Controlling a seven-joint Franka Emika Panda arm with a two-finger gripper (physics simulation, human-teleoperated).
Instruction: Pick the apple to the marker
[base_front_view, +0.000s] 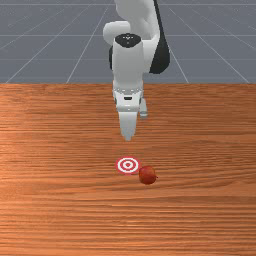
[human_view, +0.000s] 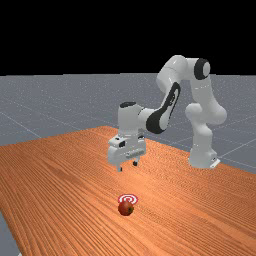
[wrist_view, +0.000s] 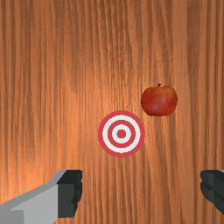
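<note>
My gripper (human_view: 128, 167) hangs above the table in the far view, its two fingers wide apart with nothing between them. The wrist view has the open gripper (wrist_view: 141, 192) at the picture's bottom edge. A red apple (base_front_view: 147, 175) lies on the wood in the front view, just right of the marker and a bit nearer the camera. The marker (base_front_view: 128, 165) is a flat disc of red and white rings. Both the apple (wrist_view: 159, 101) and the marker (wrist_view: 121, 134) lie beyond the fingertips in the wrist view, close beside each other.
The orange-brown table (base_front_view: 60, 150) spreads around the apple and marker. In the far view the arm's base (human_view: 202, 156) stands at the table's far right side.
</note>
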